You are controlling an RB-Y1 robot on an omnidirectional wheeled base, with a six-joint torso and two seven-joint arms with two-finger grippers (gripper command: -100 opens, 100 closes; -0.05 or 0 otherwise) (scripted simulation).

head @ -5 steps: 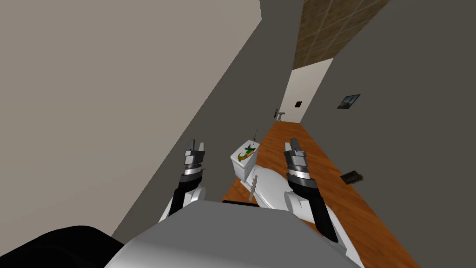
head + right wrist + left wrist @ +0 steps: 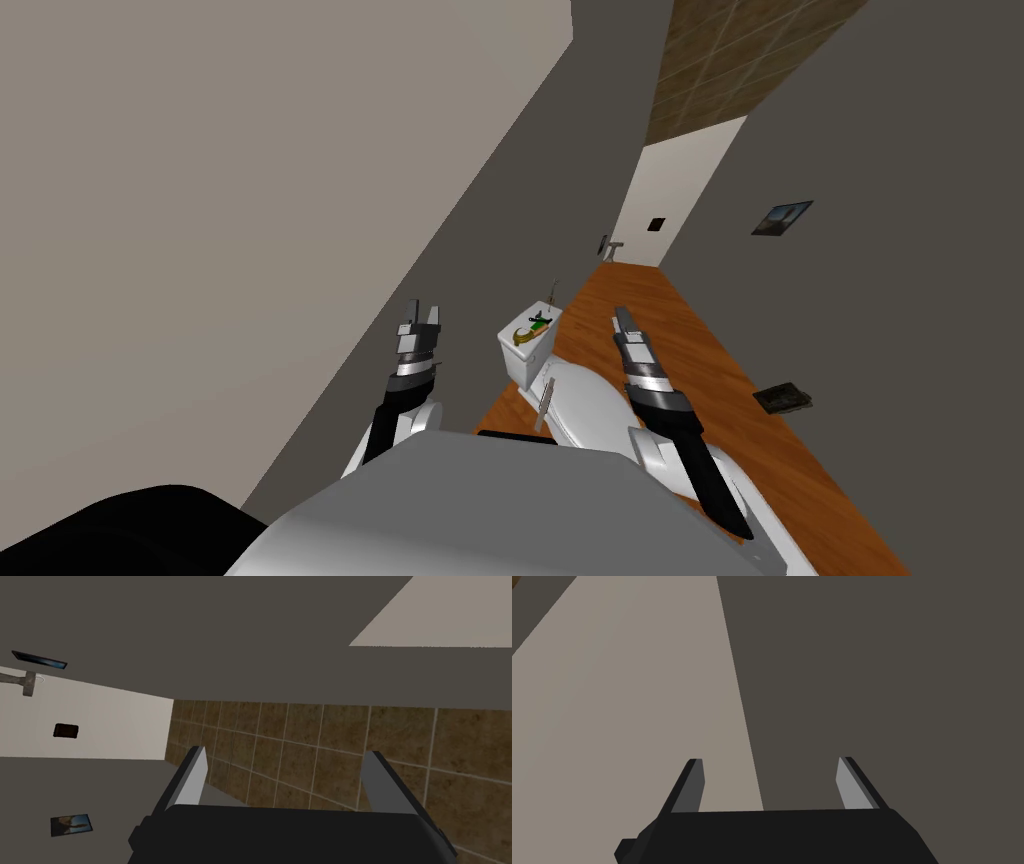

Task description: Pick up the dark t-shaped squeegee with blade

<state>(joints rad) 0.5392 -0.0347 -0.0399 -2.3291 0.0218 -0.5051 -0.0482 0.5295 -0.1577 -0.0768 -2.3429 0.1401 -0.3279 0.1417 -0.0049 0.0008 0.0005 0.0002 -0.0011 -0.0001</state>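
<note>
A white toilet (image 2: 575,400) stands just ahead of me, its tank (image 2: 522,362) against the left wall. On the tank lid lie a small dark and green item (image 2: 540,321) and a curved gold piece (image 2: 521,337); I cannot tell whether the dark one is the squeegee. A thin grey stick (image 2: 545,397) lies along the toilet's left side. My left gripper (image 2: 424,312) (image 2: 769,760) is open and empty, raised near the left wall. My right gripper (image 2: 622,316) (image 2: 287,750) is open and empty, held above the toilet's right side.
A wooden floor (image 2: 700,340) runs down a narrow corridor to a pale end wall (image 2: 670,200). A flat dark object (image 2: 783,398) hangs low on the right wall. A small picture (image 2: 781,217) hangs on the right wall.
My head camera has turned slightly, shifting the corridor to the right. My right hand has rolled, so its fingers now stand edge-on. The left arm has not moved.
</note>
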